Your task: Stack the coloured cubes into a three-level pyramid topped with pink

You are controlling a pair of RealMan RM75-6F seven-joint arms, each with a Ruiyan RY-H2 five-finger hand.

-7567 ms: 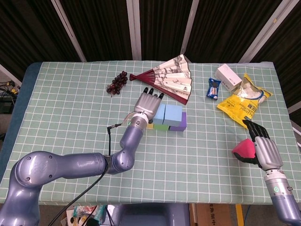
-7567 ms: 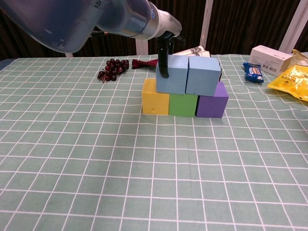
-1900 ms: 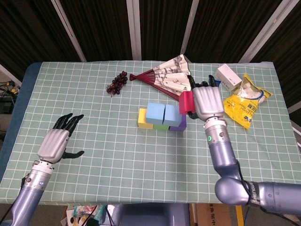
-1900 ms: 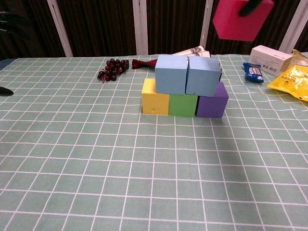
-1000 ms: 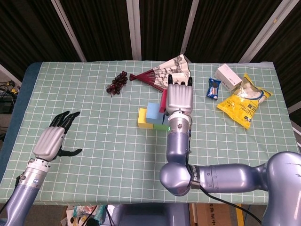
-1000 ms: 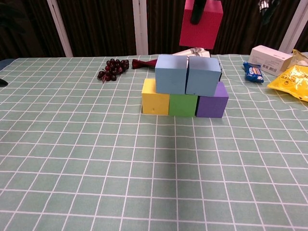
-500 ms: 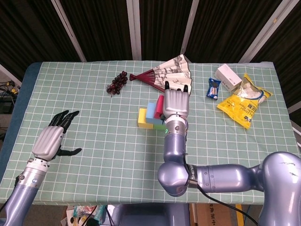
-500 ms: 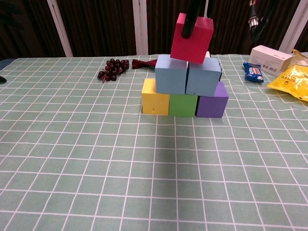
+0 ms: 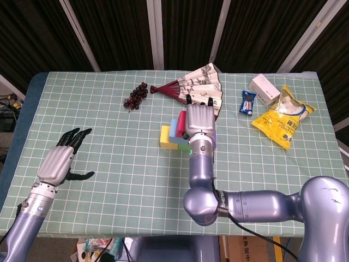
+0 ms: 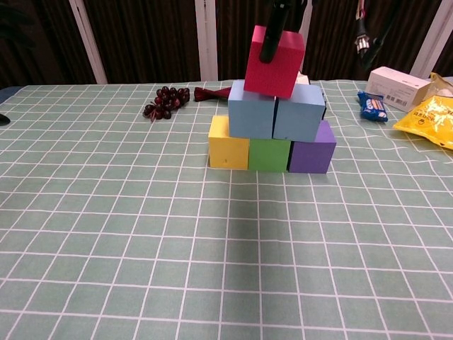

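Right hand (image 9: 200,121) grips the pink cube (image 10: 275,61), a dark finger (image 10: 272,34) across its front face, the cube tilted on top of the two blue cubes (image 10: 276,110). Below sit yellow (image 10: 228,151), green (image 10: 269,155) and purple (image 10: 312,153). Left hand (image 9: 58,162) hovers over the counter (image 9: 109,136), well apart, fingers spread and empty.

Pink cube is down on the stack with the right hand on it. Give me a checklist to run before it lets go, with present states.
1. Base row of yellow cube, green cube, purple cube side by side: ok.
2. Two blue cubes seated on the base: ok.
3. Pink cube level on the blue pair: not ok, tilted.
4. Pink cube centred over the seam: not ok, offset left.
5. Right hand holds the pink cube: ok.
6. Left hand away from the stack: ok.
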